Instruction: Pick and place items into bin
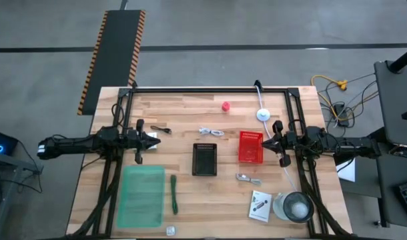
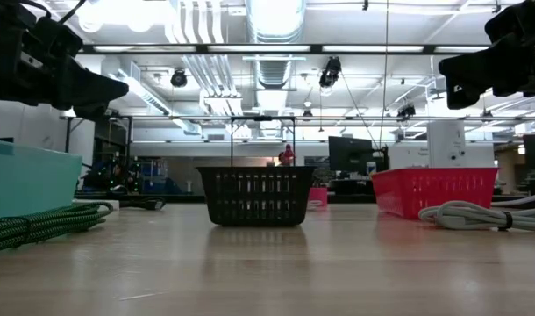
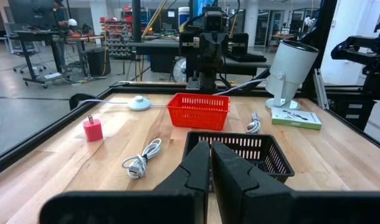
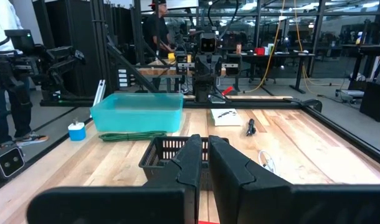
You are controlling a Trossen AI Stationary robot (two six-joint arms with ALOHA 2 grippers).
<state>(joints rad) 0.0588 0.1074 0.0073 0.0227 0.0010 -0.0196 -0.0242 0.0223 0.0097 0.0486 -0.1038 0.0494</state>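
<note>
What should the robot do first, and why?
Probably open the left gripper and lower it toward the thin black cable lying just beyond it. Both grippers hover with jaws shut and empty, the black bin holds nothing I can see, and that cable is a loose item near the left one.

At the bench's point(image 1: 190, 207) centre, a small basket point(image 1: 204, 159); just right of it, a second basket point(image 1: 251, 147). Behind the centre basket, a coiled cable point(image 1: 211, 132); toward the back edge, a small knob point(image 1: 225, 106). Near the left front corner, a shallow tray point(image 1: 141, 196) with a strip point(image 1: 173, 194) along its right side. Near the right front corner, a card point(image 1: 259, 205) beside a round container point(image 1: 295, 207).
</note>
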